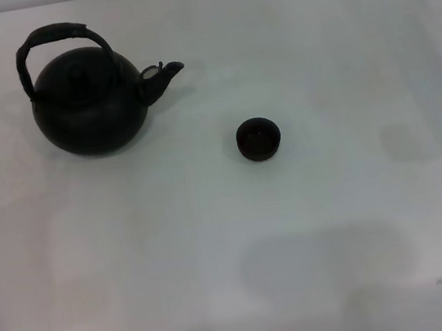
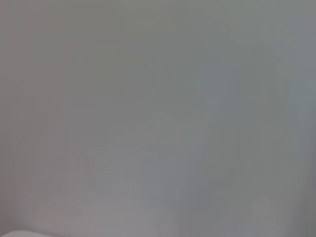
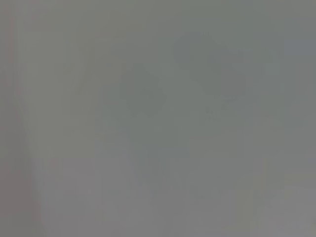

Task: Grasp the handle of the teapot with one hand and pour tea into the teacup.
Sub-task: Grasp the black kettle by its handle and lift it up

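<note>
The matte black teapot [image 1: 91,105] stands upright on the white table at the far left in the head view. Its knobbed lid is on and its short spout [image 1: 165,74] points right. Its arched, wrapped handle [image 1: 55,36] rises over the top. The tiny black teacup [image 1: 258,139] stands upright near the table's middle, to the right of the teapot and a little nearer to me, well apart from it. Neither gripper shows in any view. Both wrist views show only a plain grey surface.
The white table [image 1: 338,239] fills the head view, with faint shadows at its left edge and near front. Nothing else stands on it.
</note>
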`<state>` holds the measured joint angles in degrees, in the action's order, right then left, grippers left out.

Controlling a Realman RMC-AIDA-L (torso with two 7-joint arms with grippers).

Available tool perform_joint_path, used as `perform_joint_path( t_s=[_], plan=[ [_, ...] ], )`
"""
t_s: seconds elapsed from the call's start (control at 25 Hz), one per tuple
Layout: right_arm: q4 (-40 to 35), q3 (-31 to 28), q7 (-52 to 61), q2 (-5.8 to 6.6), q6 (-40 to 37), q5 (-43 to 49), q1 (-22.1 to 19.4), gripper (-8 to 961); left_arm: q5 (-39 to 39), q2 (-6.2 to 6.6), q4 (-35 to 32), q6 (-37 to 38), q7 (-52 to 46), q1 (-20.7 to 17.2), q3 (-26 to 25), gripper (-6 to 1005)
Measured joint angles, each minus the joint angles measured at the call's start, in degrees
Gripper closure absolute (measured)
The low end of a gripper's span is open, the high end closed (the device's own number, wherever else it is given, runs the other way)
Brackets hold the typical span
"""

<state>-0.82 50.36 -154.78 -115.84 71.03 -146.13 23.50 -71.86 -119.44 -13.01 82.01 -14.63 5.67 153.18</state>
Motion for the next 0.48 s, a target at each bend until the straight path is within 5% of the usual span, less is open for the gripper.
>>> perform_joint_path(
  t_s=[0.48],
  plan=[
    [-0.6,0.1,0.3,0.09,-1.9,0.0,1.0,84,0.2,0.25,0.6,1.1,0.3,1.9,9.4,112]
  ],
)
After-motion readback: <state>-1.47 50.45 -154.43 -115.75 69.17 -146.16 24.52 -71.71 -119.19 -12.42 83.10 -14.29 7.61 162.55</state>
